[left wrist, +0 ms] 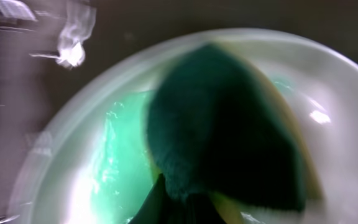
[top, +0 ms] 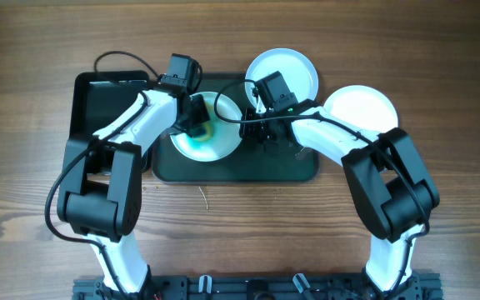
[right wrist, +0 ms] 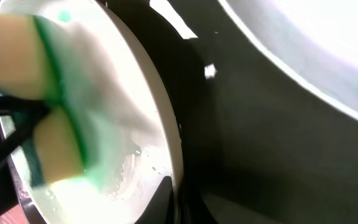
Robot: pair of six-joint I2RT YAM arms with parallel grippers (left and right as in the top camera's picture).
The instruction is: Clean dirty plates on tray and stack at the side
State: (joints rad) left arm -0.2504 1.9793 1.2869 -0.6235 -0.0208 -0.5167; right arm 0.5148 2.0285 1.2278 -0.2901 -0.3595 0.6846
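A white plate (top: 223, 142) with a teal smear (top: 197, 143) lies on the left half of the dark tray (top: 282, 167). My left gripper (top: 195, 121) is shut on a green and yellow sponge (left wrist: 222, 124) and presses it onto this plate (left wrist: 334, 87) beside the smear (left wrist: 120, 155). My right gripper (top: 259, 133) is shut on the plate's right rim (right wrist: 166, 149), one finger inside and one outside. A second, faintly bluish plate (top: 294, 71) sits at the tray's far edge. A third plate (top: 361, 108) lies on the table to the right of the tray.
A smaller, deeper black bin (top: 98, 104) stands against the tray's left side under my left arm. In the right wrist view the sponge (right wrist: 36, 106) shows at the left, with bare tray floor (right wrist: 260, 143) and another plate (right wrist: 316, 37) at the right.
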